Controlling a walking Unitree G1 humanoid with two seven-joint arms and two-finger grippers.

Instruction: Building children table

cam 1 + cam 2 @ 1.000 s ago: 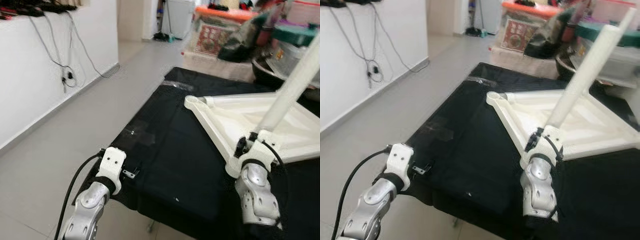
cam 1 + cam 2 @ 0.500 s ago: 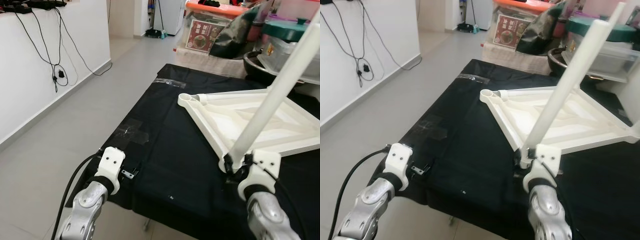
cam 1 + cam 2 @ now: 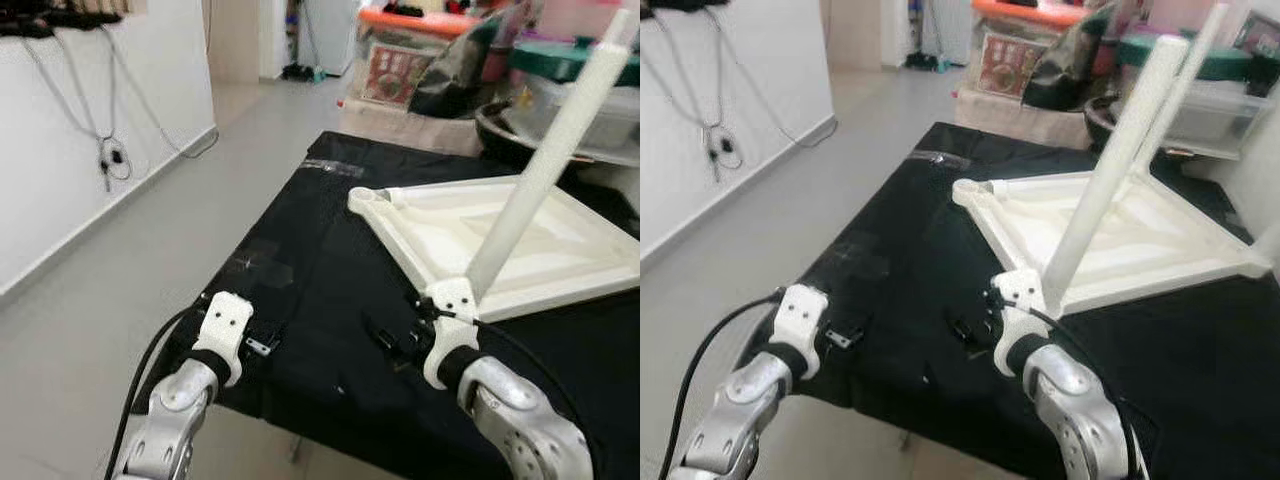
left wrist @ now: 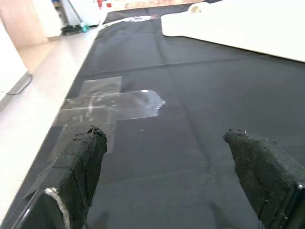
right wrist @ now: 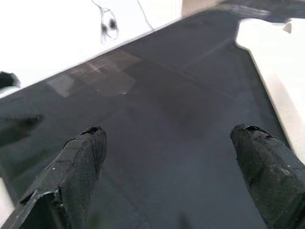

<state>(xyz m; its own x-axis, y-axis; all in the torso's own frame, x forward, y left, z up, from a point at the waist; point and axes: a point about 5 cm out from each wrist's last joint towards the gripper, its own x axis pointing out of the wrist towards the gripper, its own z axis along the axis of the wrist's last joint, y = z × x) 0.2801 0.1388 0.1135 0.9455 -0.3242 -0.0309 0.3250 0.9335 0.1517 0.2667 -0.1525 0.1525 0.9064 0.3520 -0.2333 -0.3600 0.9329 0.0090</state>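
Black cloth covers the worktop [image 3: 330, 300] beside a grey floor; the white children's tabletop [image 3: 500, 245] lies inverted at far right with one leg [image 3: 545, 165] standing fitted at its near corner. Judged step: between leg fittings. Left gripper [image 4: 176, 162] and right gripper [image 5: 176, 167] hover over bare cloth, jaws spread, pinching nothing. The next move calls for fetching another leg. Wrist views reveal clear tape [image 4: 114, 102] and spread fingers [image 4: 78, 164]; eye views alone show the leg.

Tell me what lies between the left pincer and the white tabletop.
Black cloth with clear tape, seen in the left wrist view, between left pincer and tabletop.
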